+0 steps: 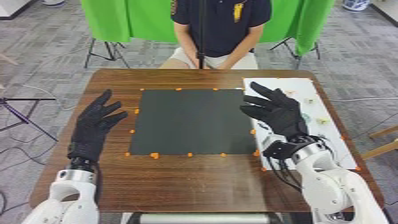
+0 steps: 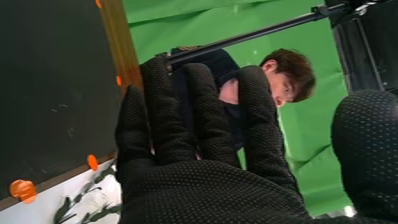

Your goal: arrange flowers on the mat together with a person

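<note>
Right hand [image 1: 281, 116] is by the right edge of the mat [image 1: 191, 122], left hand [image 1: 88, 131] off its left side, both empty, fingers pretty much straight. Flowers [image 1: 322, 121] lie right of the mat, so a low, sloppy reach could probably scatter them.

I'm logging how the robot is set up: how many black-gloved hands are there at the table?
2. The left hand is at the left of the dark mat; the right hand is at the white sheet, beside the mat's right edge.
</note>
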